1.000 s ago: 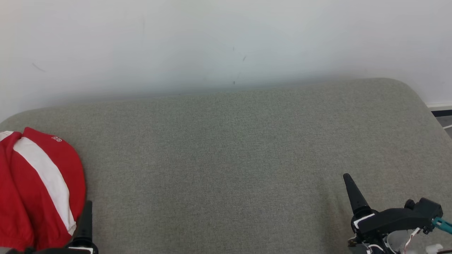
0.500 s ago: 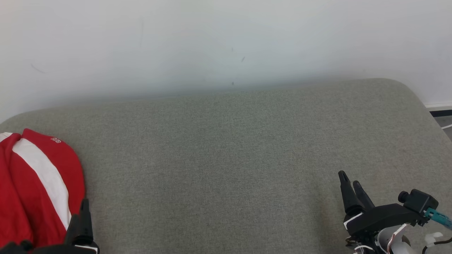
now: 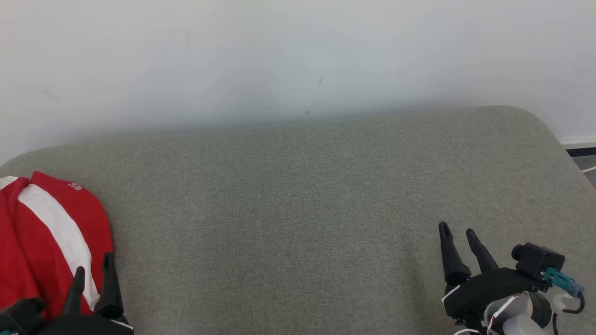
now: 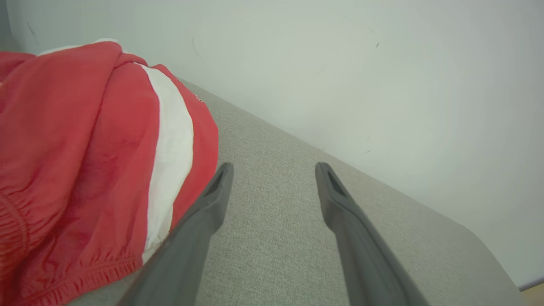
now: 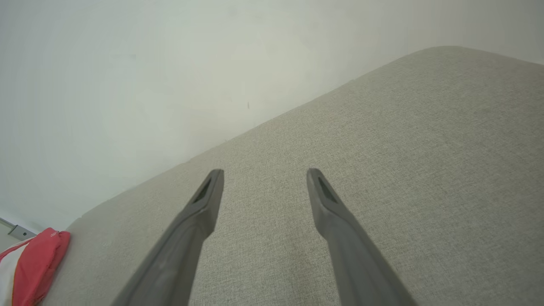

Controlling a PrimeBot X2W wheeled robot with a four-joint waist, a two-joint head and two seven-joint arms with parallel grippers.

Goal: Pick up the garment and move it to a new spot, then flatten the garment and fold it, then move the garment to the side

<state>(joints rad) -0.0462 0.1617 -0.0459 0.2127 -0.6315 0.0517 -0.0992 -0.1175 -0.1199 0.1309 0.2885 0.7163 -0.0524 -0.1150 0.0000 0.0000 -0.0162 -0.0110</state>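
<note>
The garment (image 3: 42, 237) is a red piece with a white stripe, lying bunched at the far left of the grey cushioned surface (image 3: 298, 195). It shows large on the left of the left wrist view, garment (image 4: 85, 170), and small at the lower left of the right wrist view, garment (image 5: 29, 263). My left gripper (image 3: 94, 264) stands open at the lower left, beside the garment's right edge, nothing between its fingers. My right gripper (image 3: 458, 228) is open at the lower right, over bare fabric, far from the garment. In the wrist views both left gripper (image 4: 274, 165) and right gripper (image 5: 263, 172) show parted fingers.
A white wall (image 3: 298, 56) rises right behind the grey surface. The surface's rounded right corner (image 3: 535, 116) drops off to a strip of floor and dark skirting (image 3: 579, 151) at the far right. Bare grey fabric stretches between the two grippers.
Both grippers have turned, so each now shows two parted fingers where one finger showed before. The right gripper has drifted slightly left. The garment lies as before.
</note>
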